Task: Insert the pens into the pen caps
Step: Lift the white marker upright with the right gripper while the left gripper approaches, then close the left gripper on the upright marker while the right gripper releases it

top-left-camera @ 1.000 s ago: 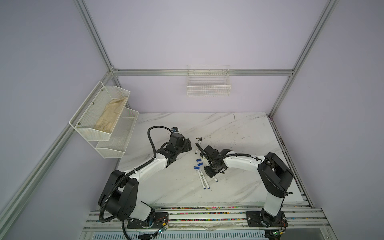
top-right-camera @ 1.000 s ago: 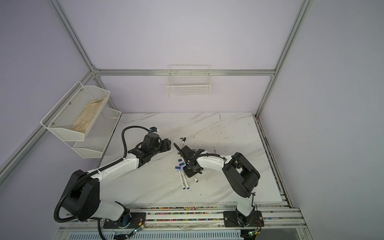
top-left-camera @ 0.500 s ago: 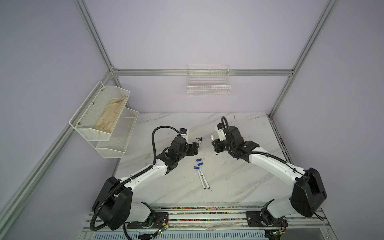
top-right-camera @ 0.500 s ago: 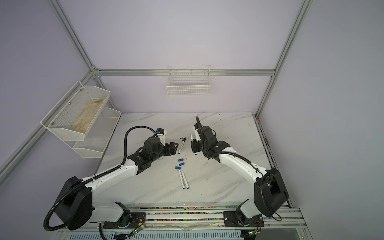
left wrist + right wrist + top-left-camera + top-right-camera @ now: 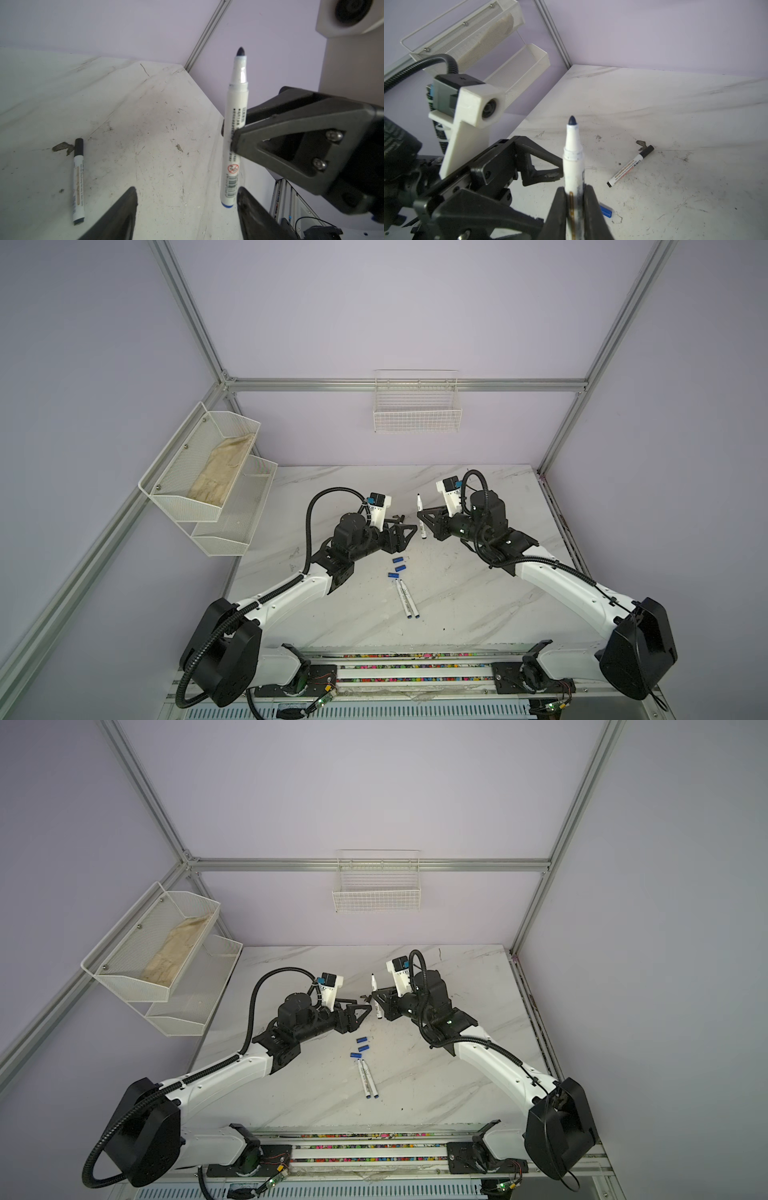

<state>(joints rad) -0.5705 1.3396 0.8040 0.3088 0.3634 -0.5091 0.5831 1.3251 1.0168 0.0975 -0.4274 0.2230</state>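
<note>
One uncapped marker pen (image 5: 572, 162) is clamped upright in my right gripper (image 5: 574, 191); my left gripper (image 5: 187, 193) gapes empty, so I reckon it takes hold of that pen next.

Even, soft, shadowless light; top views bend at the edges, wrist views blur close up.

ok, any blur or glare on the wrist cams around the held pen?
Left wrist view: the held pen is sharp, with a glare streak on its neck; the open left gripper is out of focus at the frame edge. Right wrist view: pen tip crisp, barrel blurred where the right gripper clamps it.
</note>
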